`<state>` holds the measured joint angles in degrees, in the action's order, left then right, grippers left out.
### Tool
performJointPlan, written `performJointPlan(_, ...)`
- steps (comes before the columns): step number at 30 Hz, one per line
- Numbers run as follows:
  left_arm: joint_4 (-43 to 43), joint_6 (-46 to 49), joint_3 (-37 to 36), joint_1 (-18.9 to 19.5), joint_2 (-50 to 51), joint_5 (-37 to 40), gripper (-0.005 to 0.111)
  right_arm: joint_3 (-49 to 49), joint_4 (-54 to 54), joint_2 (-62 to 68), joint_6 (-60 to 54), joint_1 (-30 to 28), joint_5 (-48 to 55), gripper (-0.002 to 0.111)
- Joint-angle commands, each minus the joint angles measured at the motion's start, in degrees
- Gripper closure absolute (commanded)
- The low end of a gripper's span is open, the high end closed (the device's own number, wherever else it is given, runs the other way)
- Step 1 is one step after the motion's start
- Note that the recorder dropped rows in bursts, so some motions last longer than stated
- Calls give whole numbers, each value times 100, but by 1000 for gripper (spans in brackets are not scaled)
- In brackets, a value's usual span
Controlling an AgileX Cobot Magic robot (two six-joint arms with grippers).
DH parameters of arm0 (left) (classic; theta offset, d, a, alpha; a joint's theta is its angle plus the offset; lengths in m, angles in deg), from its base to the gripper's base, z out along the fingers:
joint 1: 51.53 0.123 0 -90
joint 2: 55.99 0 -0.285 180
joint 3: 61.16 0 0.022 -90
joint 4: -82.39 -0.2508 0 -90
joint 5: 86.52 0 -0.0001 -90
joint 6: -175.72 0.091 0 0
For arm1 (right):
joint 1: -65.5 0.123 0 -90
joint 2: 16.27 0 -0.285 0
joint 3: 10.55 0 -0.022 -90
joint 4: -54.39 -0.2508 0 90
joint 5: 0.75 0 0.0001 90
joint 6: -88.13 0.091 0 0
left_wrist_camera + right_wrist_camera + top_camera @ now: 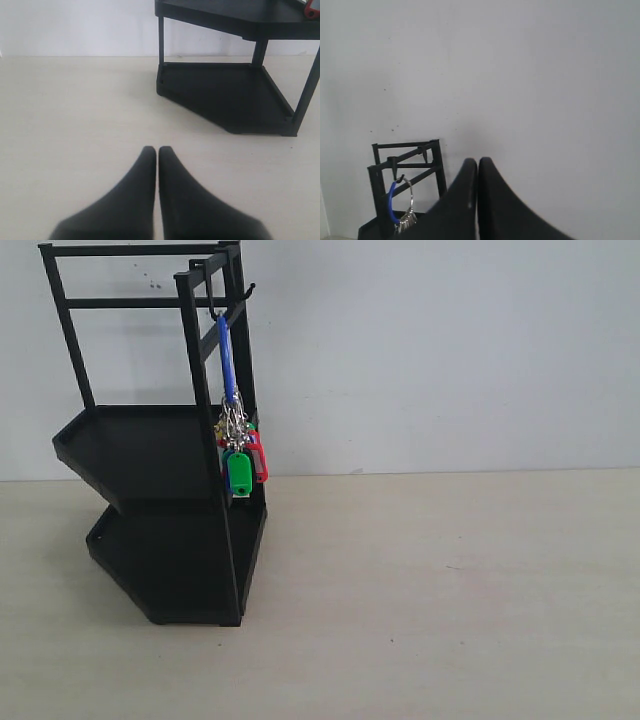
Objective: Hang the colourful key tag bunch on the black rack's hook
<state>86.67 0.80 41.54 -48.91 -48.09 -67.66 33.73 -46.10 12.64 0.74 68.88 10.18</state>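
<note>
**One bunch hanging, two grippers pressed closed**

Pale tabletop (450, 600) fills the near ground, and we count no loose item on it in the exterior view. Nearest our wrist cameras are the two tools. The left gripper (157, 150) sits low over the table with its two dark fingers pressed together and nothing between them. The right gripper (477, 160) is raised, its two fingers likewise touching and holding nothing. Neither one shows in the exterior view.

Further back stands one black rack (130, 450) with two angular tray shelves, one above the other, and thin upright bars. Near its top, the hook (213, 306) carries the one colourful key tag bunch (240, 455). The bunch's single blue loop (227, 360) runs straight down from the hook to silver rings. Below them the tags cluster against the rack's front corner bar, level with the upper shelf. We make out one green tag (238, 475) and red ones beside it. Behind everything is a plain white wall (450, 350).
</note>
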Motion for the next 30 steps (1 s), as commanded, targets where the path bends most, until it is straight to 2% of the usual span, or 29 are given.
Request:
performJointPlan(1,43,-60,8,21,-12,-88,102,23,824,17,788,-41,364,108)
performJointPlan(3,43,-60,8,21,-12,-88,102,23,2118,17,2063,-41,463,108)
performJointPlan(5,43,-60,8,21,-12,-88,102,23,4209,17,3921,-41,572,108)
performJointPlan(7,43,-60,8,21,-12,-88,102,23,6558,17,6461,-41,778,108)
performJointPlan(9,43,-60,8,21,-12,-88,102,23,8047,17,8369,-41,870,108)
performJointPlan(11,43,-60,8,21,-12,-88,102,23,8907,17,9443,-41,870,108)
performJointPlan(22,43,-60,8,21,-12,-88,102,23,9145,17,9564,-41,860,108)
performJointPlan(27,43,-60,8,21,-12,-88,102,23,9143,17,8510,-41,860,108)
performJointPlan(30,43,-60,8,21,-12,-88,102,23,9143,17,8353,-41,860,108)
